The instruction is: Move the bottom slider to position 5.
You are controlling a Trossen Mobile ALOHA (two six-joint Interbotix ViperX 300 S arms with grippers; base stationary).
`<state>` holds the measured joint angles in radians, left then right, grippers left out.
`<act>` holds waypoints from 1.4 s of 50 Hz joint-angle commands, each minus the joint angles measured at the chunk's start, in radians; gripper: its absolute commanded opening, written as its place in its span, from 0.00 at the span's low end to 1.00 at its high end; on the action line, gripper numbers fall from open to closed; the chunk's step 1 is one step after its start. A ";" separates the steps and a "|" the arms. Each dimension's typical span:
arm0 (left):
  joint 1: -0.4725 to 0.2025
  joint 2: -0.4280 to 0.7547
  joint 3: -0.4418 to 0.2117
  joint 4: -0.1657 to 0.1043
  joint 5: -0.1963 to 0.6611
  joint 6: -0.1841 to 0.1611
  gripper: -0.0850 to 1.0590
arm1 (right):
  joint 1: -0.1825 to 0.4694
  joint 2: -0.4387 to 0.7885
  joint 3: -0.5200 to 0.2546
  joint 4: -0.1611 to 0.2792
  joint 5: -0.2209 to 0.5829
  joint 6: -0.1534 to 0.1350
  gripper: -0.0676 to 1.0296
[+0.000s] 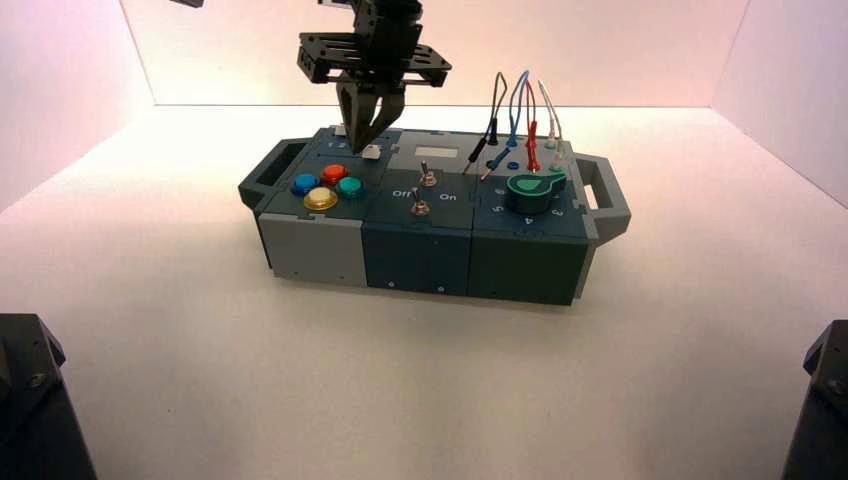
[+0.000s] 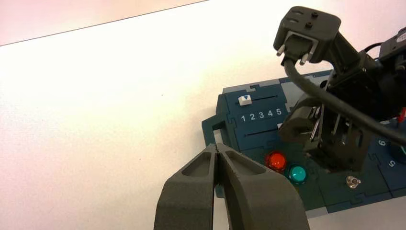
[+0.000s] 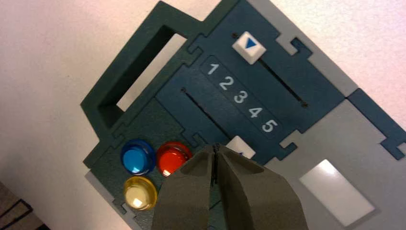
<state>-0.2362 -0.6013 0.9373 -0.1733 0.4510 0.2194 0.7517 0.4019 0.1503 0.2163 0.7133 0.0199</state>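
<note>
The bottom slider's white cap [image 3: 242, 147] sits at the end of its slot, level with the small printed numeral 5 [image 3: 269, 126] that ends the row 1 2 3 4 5. My right gripper [image 3: 216, 146] is shut and empty, its tips right beside that cap, above the red button [image 3: 172, 159]. In the high view the right gripper [image 1: 362, 142] hangs over the box's back left, next to the cap [image 1: 372, 152]. The top slider's cap [image 3: 248, 46] sits by numeral 1. My left gripper [image 2: 218, 149] is shut and empty, held off the box's left handle [image 2: 216, 130].
The blue box [image 1: 430, 250] stands mid-table with blue, yellow, red and teal buttons [image 1: 320, 198] at its left. Two toggle switches [image 1: 427, 178] are in the middle. A green knob [image 1: 535, 190] and plugged wires [image 1: 530, 130] are at the right. A grey handle [image 1: 605, 195] sticks out on the right.
</note>
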 commanded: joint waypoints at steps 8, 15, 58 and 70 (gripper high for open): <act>-0.002 -0.008 -0.034 0.000 -0.005 -0.003 0.05 | -0.011 -0.012 -0.023 0.000 -0.003 0.003 0.04; -0.003 -0.008 -0.032 -0.002 -0.005 -0.003 0.05 | -0.012 -0.002 -0.023 -0.002 -0.002 0.003 0.04; -0.003 -0.008 -0.034 0.000 -0.005 -0.003 0.05 | -0.040 0.009 -0.104 -0.008 0.063 0.005 0.04; -0.003 -0.008 -0.034 0.000 -0.005 -0.003 0.04 | -0.038 0.017 -0.094 -0.006 0.063 0.006 0.04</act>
<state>-0.2378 -0.6013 0.9373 -0.1733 0.4510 0.2178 0.7133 0.4403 0.0736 0.2056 0.7777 0.0215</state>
